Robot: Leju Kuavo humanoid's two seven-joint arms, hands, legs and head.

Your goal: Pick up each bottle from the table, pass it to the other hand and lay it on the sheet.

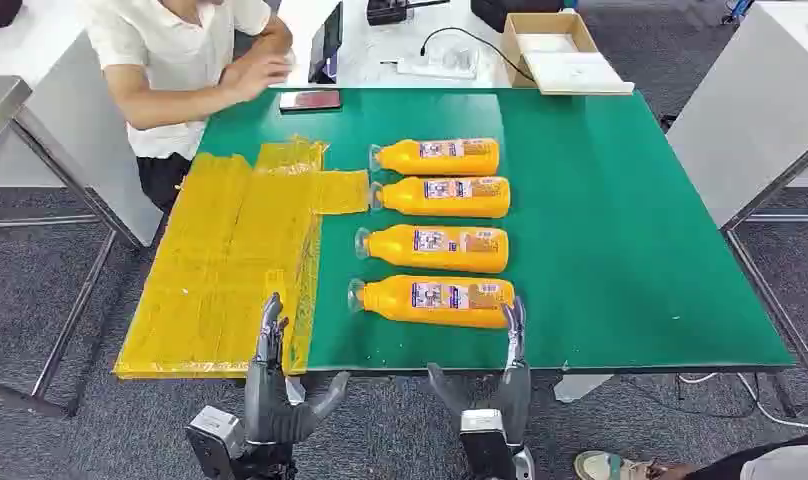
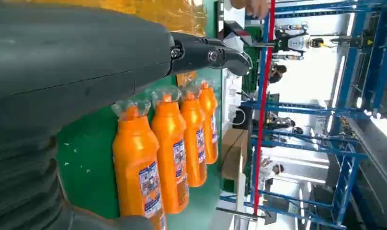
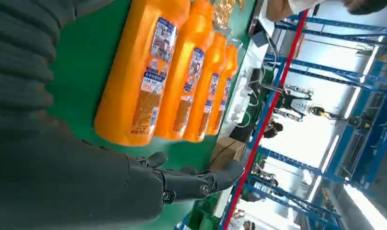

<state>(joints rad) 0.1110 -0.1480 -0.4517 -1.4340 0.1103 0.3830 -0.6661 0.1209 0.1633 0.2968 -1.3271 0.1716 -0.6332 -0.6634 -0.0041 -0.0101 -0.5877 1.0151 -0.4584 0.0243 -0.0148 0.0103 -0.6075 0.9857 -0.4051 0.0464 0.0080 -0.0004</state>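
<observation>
On the green table top (image 1: 620,230), nearest the robot's edge, lies an orange plastic bottle (image 1: 435,298) with a clear cap, the closest of four such bottles (image 1: 440,197) set side by side in a row running away from the robot. Each lies on its side, long axis across the table, cap toward the crinkled yellow plastic sheet (image 1: 230,260) spread over the table's left part. The right hand (image 1: 510,375) stands upright just at the table edge, fingers straight and parted, holding nothing, its fingertips (image 1: 515,318) close by the base end of that nearest bottle. The left hand (image 1: 275,385) is likewise spread and empty, raised before the sheet's near corner. I'd judge the right hand better placed to take the bottle first. A person in a white shirt (image 1: 180,60) sits at the far left corner
</observation>
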